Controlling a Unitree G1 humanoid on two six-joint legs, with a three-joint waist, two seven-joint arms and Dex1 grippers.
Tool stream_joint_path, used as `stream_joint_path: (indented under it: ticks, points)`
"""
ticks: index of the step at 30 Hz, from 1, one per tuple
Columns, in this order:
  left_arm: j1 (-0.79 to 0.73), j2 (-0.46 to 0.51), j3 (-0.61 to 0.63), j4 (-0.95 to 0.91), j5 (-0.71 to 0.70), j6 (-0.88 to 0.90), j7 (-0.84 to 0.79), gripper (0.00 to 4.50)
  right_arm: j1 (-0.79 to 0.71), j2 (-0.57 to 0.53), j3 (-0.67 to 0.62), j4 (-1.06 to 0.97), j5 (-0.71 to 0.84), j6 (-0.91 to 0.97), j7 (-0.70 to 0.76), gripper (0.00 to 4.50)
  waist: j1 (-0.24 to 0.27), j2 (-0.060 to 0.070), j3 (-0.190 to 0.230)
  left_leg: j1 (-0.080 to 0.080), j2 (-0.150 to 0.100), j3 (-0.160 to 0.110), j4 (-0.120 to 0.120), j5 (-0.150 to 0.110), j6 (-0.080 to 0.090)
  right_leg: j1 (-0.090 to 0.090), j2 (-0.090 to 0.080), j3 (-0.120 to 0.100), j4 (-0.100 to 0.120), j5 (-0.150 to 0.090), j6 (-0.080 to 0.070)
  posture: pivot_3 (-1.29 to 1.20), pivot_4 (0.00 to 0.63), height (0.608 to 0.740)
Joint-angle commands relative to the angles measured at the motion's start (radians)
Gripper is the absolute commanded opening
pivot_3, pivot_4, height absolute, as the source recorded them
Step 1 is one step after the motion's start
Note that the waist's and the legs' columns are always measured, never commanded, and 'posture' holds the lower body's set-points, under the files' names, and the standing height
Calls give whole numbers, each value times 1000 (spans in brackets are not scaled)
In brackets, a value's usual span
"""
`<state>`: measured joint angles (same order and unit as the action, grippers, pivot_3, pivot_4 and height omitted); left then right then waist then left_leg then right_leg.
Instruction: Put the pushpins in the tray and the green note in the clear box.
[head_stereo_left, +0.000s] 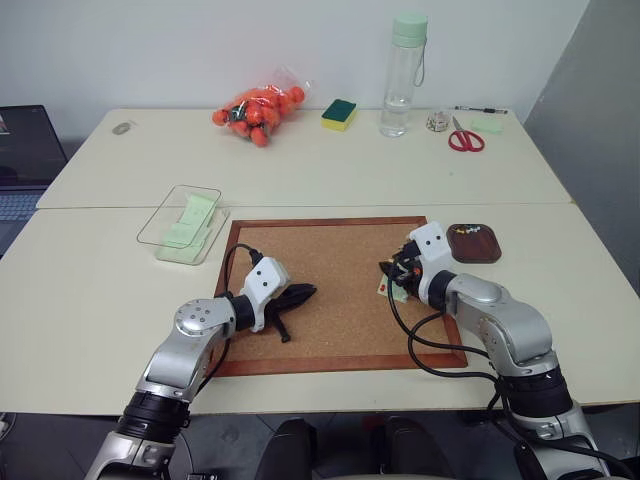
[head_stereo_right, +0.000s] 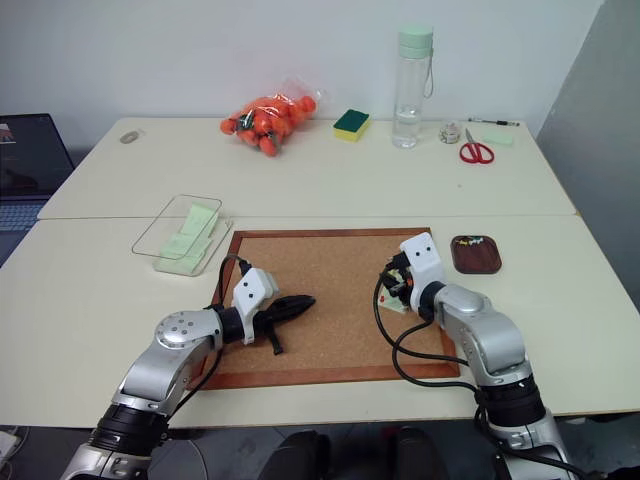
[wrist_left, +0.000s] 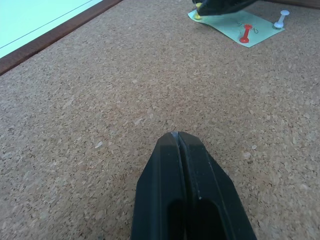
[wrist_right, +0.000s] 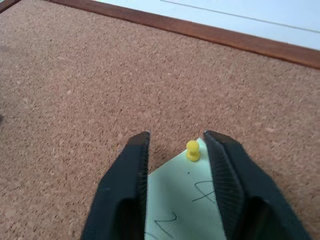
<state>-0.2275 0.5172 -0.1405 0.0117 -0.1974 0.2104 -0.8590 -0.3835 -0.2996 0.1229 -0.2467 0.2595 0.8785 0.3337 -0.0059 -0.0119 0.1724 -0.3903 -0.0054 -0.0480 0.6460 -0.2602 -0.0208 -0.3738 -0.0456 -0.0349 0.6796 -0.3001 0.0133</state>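
The tray (head_stereo_left: 473, 243) already held several pushpins. The green note (wrist_left: 236, 26) remained pinned to the cork board (head_stereo_left: 330, 270) by a yellow pushpin (wrist_right: 192, 149), a red pushpin (wrist_left: 245, 33) and a white pushpin (wrist_left: 281, 18). The right gripper (wrist_right: 176, 145) straddled the yellow one, jaws partly open, gripping nothing yet; the left gripper (wrist_left: 178, 137) was closed and empty.

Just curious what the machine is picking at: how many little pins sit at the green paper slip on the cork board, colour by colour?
Yellow plastic-headed pushpin: 1
Red plastic-headed pushpin: 1
White plastic-headed pushpin: 1
Total: 3, all at the pale green paper note on the wood-framed cork board.
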Motion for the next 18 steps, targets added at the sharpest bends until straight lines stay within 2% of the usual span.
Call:
stream_joint_path:
  ticks: [1, 4, 6, 18]
  points:
    - [33, 0, -24, 17, 18, 20, -3, 0, -18, -9, 12, -11, -22, -44, 11, 871, 0, 0, 0, 0, 0, 0, 0, 0, 0, 0, 0, 0, 0, 0, 0, 0, 150, 740]
    - [34, 0, -24, 16, 19, 22, -2, 0, -16, -15, 20, -7, -30, -57, 15, 254, -1, 0, 0, 0, 0, 0, 0, 0, 0, 0, 0, 0, 0, 0, 0, 0, 150, 740]
    - [35, 1, -24, 14, 20, 23, -1, 0, -14, -15, 22, -7, -34, -62, 18, 37, -1, 0, 0, 0, 0, 0, 0, 0, 0, 0, 0, 0, 0, 0, 0, 0, 150, 740]
    - [42, 5, -23, 7, 20, 30, 7, 0, -26, -1, 1, -44, -22, -81, 41, 37, -3, 0, 0, 0, 0, 0, 0, 0, 0, 0, 0, 0, 0, 0, 0, 0, 150, 740]
